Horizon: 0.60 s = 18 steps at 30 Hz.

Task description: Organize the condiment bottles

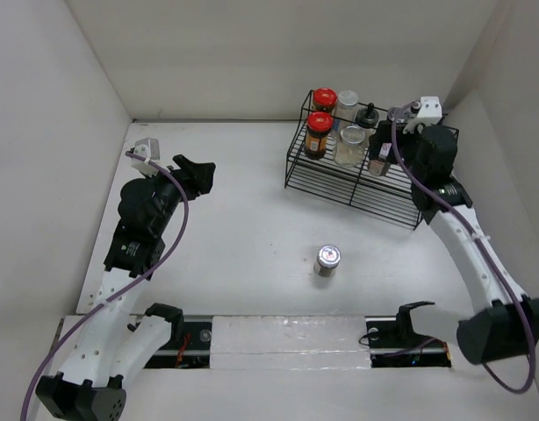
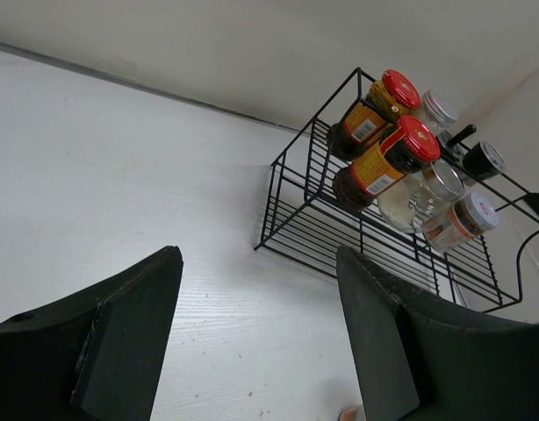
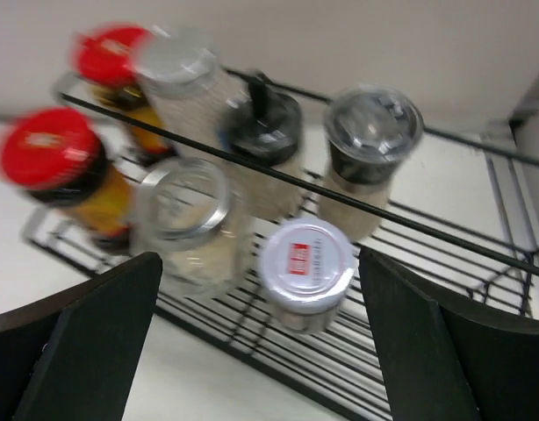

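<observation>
Seven condiment bottles stand in the black wire rack at the far right corner of the counter. An eighth, a silver-capped jar, stands alone mid-counter, nearer the near edge. The right gripper hangs over the rack, fingers spread and empty. The left gripper, also spread and empty, is toward the left edge.

Seven bottles stand in the rack (two red-lidded); one silver-capped jar stands apart.

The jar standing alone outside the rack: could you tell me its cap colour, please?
Its cap is silver, clearest in the top external view.
</observation>
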Each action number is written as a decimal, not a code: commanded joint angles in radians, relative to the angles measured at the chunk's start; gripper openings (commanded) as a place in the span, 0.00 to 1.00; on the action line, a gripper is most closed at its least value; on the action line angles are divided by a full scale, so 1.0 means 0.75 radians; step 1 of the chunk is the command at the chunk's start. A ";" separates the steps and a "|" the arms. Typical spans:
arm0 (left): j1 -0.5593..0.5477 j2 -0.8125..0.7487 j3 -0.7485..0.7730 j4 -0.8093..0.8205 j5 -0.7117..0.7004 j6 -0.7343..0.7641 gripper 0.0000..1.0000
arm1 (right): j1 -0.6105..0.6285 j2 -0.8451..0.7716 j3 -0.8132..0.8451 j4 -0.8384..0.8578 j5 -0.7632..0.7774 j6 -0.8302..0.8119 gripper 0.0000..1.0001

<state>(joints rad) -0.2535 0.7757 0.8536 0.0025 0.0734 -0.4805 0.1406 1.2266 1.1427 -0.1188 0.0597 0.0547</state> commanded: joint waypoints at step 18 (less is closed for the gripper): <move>-0.004 -0.020 0.040 0.058 0.031 0.005 0.67 | 0.741 -0.284 -0.417 -0.615 -0.188 0.066 1.00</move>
<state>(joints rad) -0.2539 0.7757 0.8536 0.0032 0.0792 -0.4801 0.6666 1.0214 0.8402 -0.5117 -0.0269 0.0872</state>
